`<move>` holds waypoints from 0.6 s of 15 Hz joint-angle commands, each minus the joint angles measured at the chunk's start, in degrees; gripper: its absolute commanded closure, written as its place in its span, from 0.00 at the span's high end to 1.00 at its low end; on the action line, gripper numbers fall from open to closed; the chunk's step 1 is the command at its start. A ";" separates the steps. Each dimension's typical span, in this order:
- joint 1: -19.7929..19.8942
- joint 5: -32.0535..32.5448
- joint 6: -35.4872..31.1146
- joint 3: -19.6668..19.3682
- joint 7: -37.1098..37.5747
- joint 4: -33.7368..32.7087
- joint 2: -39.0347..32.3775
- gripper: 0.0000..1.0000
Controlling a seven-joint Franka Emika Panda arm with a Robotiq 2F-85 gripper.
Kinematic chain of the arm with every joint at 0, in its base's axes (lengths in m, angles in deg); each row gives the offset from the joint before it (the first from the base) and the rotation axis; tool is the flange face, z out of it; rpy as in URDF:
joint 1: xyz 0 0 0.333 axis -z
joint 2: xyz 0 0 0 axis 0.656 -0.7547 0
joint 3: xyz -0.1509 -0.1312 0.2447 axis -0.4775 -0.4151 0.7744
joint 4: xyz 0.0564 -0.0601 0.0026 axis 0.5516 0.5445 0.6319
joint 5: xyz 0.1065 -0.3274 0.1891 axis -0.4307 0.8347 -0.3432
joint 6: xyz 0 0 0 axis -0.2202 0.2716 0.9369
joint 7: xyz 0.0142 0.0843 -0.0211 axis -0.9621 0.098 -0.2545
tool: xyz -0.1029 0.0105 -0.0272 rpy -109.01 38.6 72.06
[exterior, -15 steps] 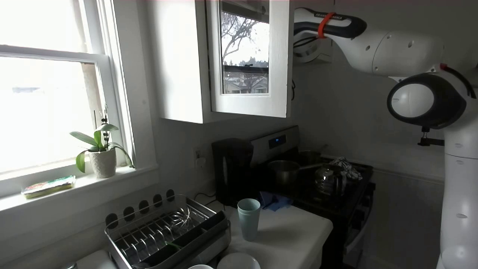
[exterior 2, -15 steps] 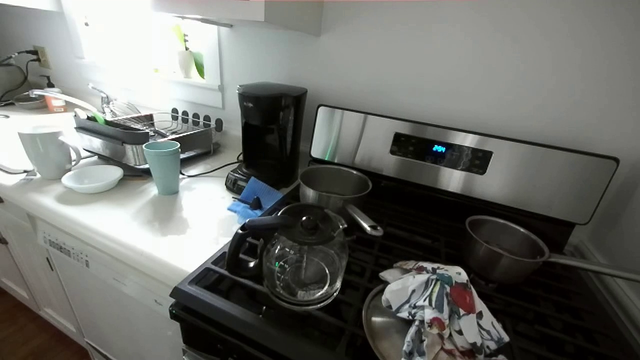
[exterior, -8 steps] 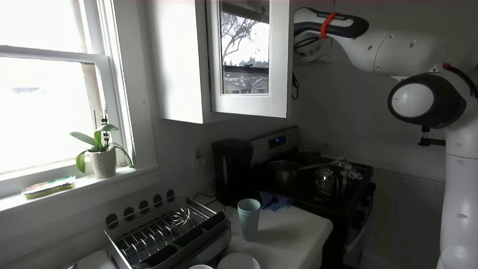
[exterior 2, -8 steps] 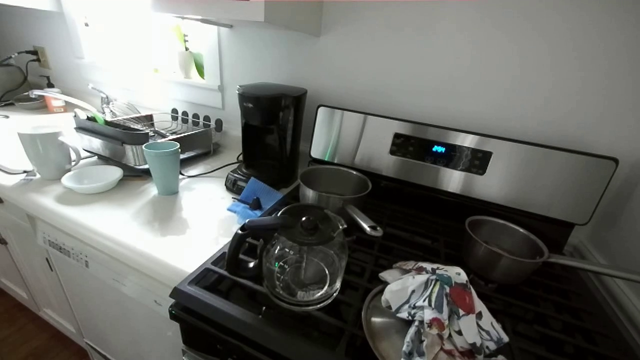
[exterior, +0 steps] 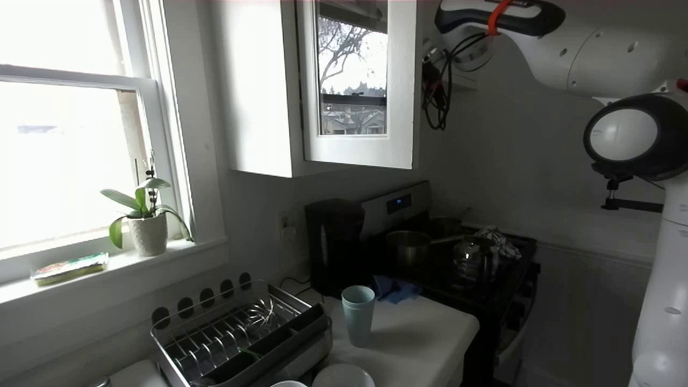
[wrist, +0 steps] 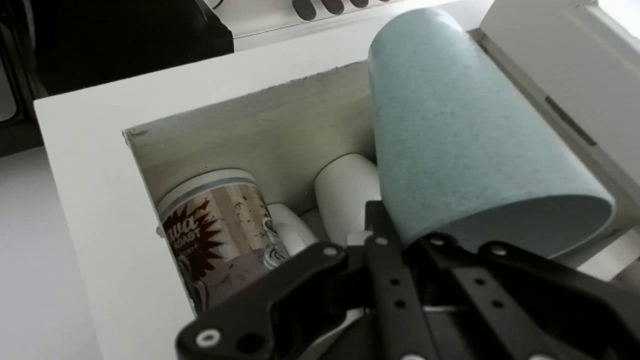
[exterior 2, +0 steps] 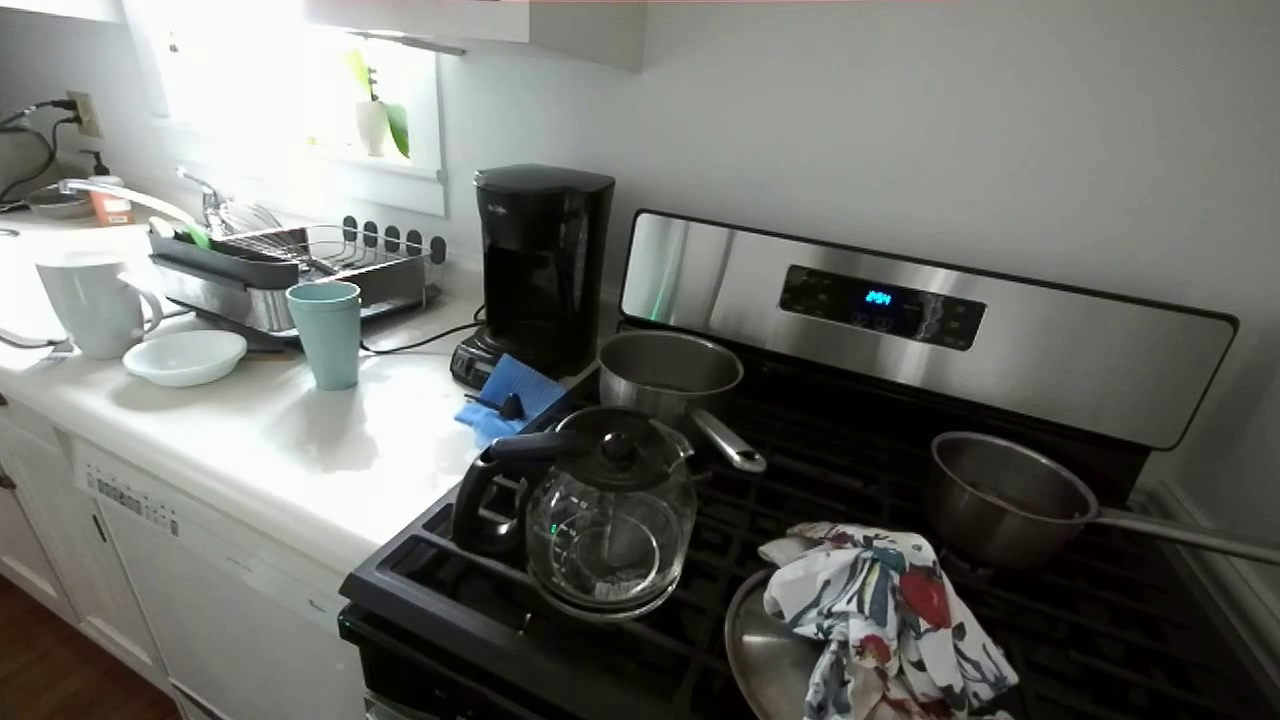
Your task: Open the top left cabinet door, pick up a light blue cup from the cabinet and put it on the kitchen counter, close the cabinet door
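From left in the wrist view: a white-painted cabinet [wrist: 95, 175] opens onto a scuffed, pale inner board, where a printed cylinder [wrist: 220, 235] (mug or canister, the angle leaves it unsettled) bears a red starburst and the word "ROAST" near smooth white crockery [wrist: 347, 195], partly hidden. The black tool [wrist: 404, 242] pinches the rim of the light blue cup [wrist: 475, 135], a tapered, faintly speckled cylinder held before the cabinet's opening, its mouth toward the lower right, its inside in shadow.

In an exterior view, the white-framed cabinet door [exterior: 357, 86] stands open, its glass pane showing bare branches [exterior: 344, 54]; at right, the white robot arm [exterior: 607, 64] reaches in, dark cables [exterior: 443, 91] looped near the door's edge.

Along the glossy white table [exterior 2: 300, 480], from left in an exterior view: a white mug [exterior 2: 90, 305] with a looped handle, a shallow white bowl [exterior 2: 185, 360], a steel-sided dish rack [exterior 2: 262, 308] holding a wire whisk [exterior 2: 258, 230], an upright, tapered teal cup [exterior 2: 325, 335] just beside the rack, a black plastic coffee maker [exterior 2: 545, 235] and a ribbed blue cloth [exterior 2: 525, 385] under a small dark utensil [exterior 2: 510, 406]. On the black stove [exterior 2: 820, 465] farther right, a clear glass carafe [exterior 2: 605, 540] with a dark lid stands near a steel saucepan [exterior 2: 640, 385]; a crumpled floral towel [exterior 2: 890, 610] drapes over a round metal piece [exterior 2: 765, 650], and a second steel saucepan [exterior 2: 1010, 520] sits at far right, the insides of both pans too dim to read.
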 commanded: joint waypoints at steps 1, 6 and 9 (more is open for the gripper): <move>0.95 -2.61 3.09 -1.08 -9.91 6.67 6.36 0.02; 0.73 -6.65 4.89 -3.08 -19.62 16.95 13.42 0.02; 0.48 -7.75 5.14 -3.73 -24.83 23.82 16.69 0.02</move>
